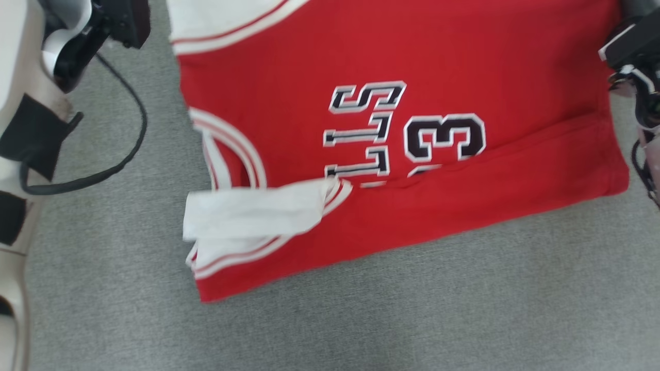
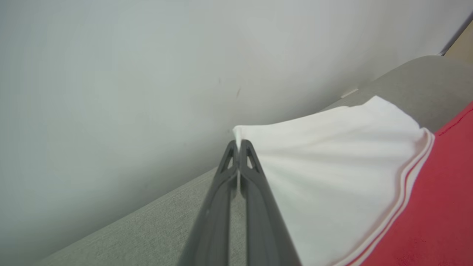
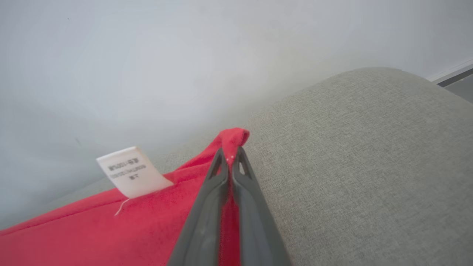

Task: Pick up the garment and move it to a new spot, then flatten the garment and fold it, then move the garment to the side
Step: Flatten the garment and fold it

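Left gripper [image 2: 239, 142]: clamped tight on the outermost corner of the white sleeve [image 2: 332, 177] of a red knit basketball jersey [image 1: 412, 67] with white-and-red striped trim; depth of cloth between the long dark fingers hidden by the fingers themselves. Right gripper [image 3: 231, 149]: clenched on a pinched-up peak of the jersey's red corner, with a strip of red cloth wedged down the gap.

Small white printed care label [image 3: 129, 171] standing up from the jersey's edge near that grip, its print too blurred to read.

Jersey spread on a grey woven upholstered surface [image 1: 361, 319]. Far edge cut off by the top of the head view. Black-and-white lettering and number partly covered by a folded-over near strip.

Thin black cable [image 1: 124, 129] looping beside the jersey's sleeve side.

Pale blank wall [image 2: 111, 74] beyond the jersey.
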Available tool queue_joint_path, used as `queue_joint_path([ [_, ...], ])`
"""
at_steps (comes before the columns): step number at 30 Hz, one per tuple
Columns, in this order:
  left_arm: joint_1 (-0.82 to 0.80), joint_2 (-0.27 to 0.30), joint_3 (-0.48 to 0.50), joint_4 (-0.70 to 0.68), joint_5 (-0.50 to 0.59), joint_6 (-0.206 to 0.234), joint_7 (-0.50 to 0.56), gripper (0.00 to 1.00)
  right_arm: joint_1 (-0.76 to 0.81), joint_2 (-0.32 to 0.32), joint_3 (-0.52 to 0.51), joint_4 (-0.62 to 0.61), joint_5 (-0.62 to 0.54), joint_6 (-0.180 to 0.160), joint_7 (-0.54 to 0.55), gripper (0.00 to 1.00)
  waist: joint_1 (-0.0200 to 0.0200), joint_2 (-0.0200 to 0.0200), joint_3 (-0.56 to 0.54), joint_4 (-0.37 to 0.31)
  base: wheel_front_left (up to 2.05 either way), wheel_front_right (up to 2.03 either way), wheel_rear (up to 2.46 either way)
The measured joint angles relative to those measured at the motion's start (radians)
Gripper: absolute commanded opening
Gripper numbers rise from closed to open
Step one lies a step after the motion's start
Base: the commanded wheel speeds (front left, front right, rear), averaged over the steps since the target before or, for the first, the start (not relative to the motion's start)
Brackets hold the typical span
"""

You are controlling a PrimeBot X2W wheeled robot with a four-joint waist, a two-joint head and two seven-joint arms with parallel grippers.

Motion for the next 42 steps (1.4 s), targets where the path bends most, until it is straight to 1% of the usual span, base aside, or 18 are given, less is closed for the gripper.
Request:
queue_joint_path([
  [3,-0.001,-0.022,0.010,0.015,-0.024,-0.004,-0.043,0.00,0.008,-0.024,0.022,-0.021,0.037,0.000,-0.032,0.00,0.0000,0.0000,0.002,0.013,0.00,0.00,0.00],
  [6,0.024,-0.019,0.004,0.005,-0.044,-0.007,-0.067,0.00,0.054,-0.044,0.058,-0.063,0.076,0.000,-0.067,0.00,0.0000,0.0000,-0.001,0.024,0.00,0.00,0.00],
  [7,0.060,-0.009,-0.007,-0.026,-0.065,-0.012,-0.075,0.00,0.091,-0.066,0.086,-0.103,0.106,0.000,-0.096,0.00,0.0000,0.0000,-0.006,0.030,0.00,0.00,0.00],
  [9,0.106,0.005,-0.011,-0.074,-0.086,-0.012,-0.075,0.00,0.128,-0.095,0.112,-0.141,0.133,0.000,-0.130,0.00,0.0000,0.0000,-0.013,0.034,0.00,0.00,0.00],
  [11,0.155,0.035,-0.003,-0.136,-0.105,-0.013,-0.075,0.00,0.171,-0.121,0.141,-0.181,0.164,0.000,-0.164,0.00,-0.0001,0.0000,-0.022,0.036,0.00,0.00,0.00],
  [12,0.184,0.052,0.005,-0.176,-0.115,-0.007,-0.072,0.00,0.191,-0.132,0.153,-0.198,0.177,0.000,-0.180,0.00,-0.0001,-0.0001,-0.027,0.037,0.00,0.00,0.00],
  [15,0.294,0.102,0.036,-0.324,-0.153,0.034,-0.060,0.00,0.250,-0.165,0.178,-0.242,0.222,0.000,-0.217,0.00,-0.0002,0.0000,-0.043,0.038,0.00,0.00,0.00],
  [18,0.426,0.143,0.064,-0.489,-0.196,0.092,-0.034,0.00,0.311,-0.190,0.185,-0.288,0.268,0.000,-0.237,0.00,-0.0003,-0.0001,-0.058,0.041,0.00,0.00,0.00],
  [22,0.596,0.199,0.100,-0.696,-0.236,0.173,-0.003,0.00,0.373,-0.218,0.172,-0.321,0.292,0.000,-0.246,0.00,-0.0003,-0.0001,-0.070,0.049,0.00,0.00,0.00],
  [23,0.596,0.199,0.100,-0.696,-0.236,0.173,-0.003,0.00,0.373,-0.218,0.172,-0.321,0.292,0.000,-0.246,0.00,-0.0003,-0.0001,-0.070,0.049,0.00,0.00,0.00],
  [29,0.801,0.243,0.133,-0.941,-0.261,0.289,0.003,0.00,0.449,-0.218,0.104,-0.355,0.272,0.000,-0.247,0.00,-0.0003,-0.0001,-0.074,0.054,0.00,0.00,0.00],
  [32,0.882,0.251,0.132,-1.017,-0.260,0.331,-0.003,0.00,0.483,-0.216,0.080,-0.361,0.256,0.000,-0.248,0.00,-0.0003,-0.0001,-0.075,0.060,0.00,0.00,0.00],
  [34,0.927,0.249,0.128,-1.046,-0.261,0.347,-0.009,0.00,0.504,-0.215,0.069,-0.365,0.248,0.000,-0.248,0.00,-0.0002,-0.0001,-0.075,0.064,0.00,0.00,0.00],
  [36,0.960,0.246,0.123,-1.053,-0.262,0.355,-0.020,0.00,0.522,-0.215,0.064,-0.372,0.242,0.000,-0.248,0.00,-0.0002,-0.0001,-0.076,0.069,0.00,0.00,0.00],
  [42,1.022,0.202,0.083,-1.017,-0.274,0.353,-0.056,0.00,0.569,-0.225,0.084,-0.396,0.217,0.000,-0.248,0.00,-0.0001,-0.0001,-0.086,0.079,0.00,0.00,0.00],
])
